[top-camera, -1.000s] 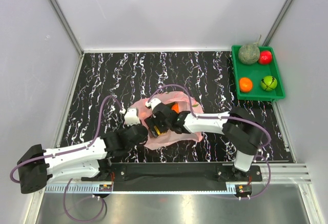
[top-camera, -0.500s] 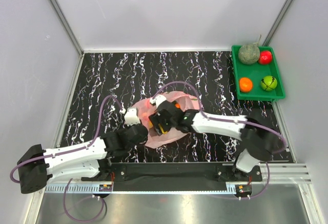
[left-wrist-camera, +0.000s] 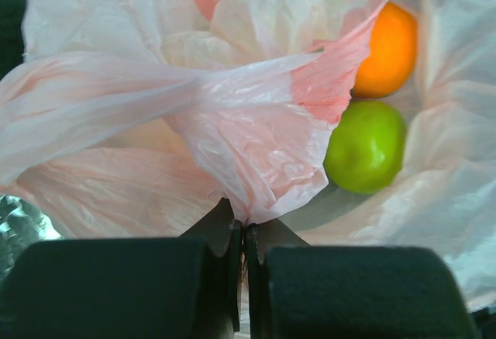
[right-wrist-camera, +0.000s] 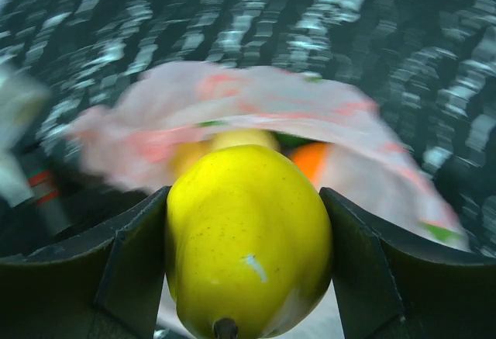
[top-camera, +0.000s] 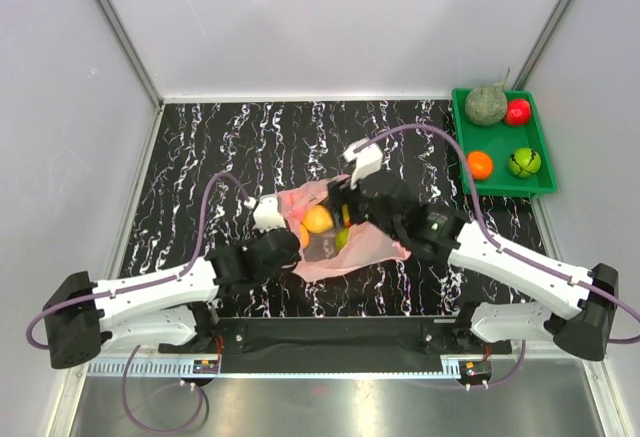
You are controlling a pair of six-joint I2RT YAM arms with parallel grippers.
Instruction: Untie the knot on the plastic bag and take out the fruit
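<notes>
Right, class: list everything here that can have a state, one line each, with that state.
plastic bag: open at the mouth.
left gripper: shut on the plastic bag.
right gripper: shut on a yellow fruit.
yellow fruit: held between the fingers.
green tray: partly filled.

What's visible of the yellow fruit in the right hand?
The yellow fruit is smooth, glossy, finely speckled, with a small pale scuff and a dark stem end at its near end. The right hand clamps it, one finger on each side. The plastic bag lies blurred behind it; contact there is unclear.
</notes>
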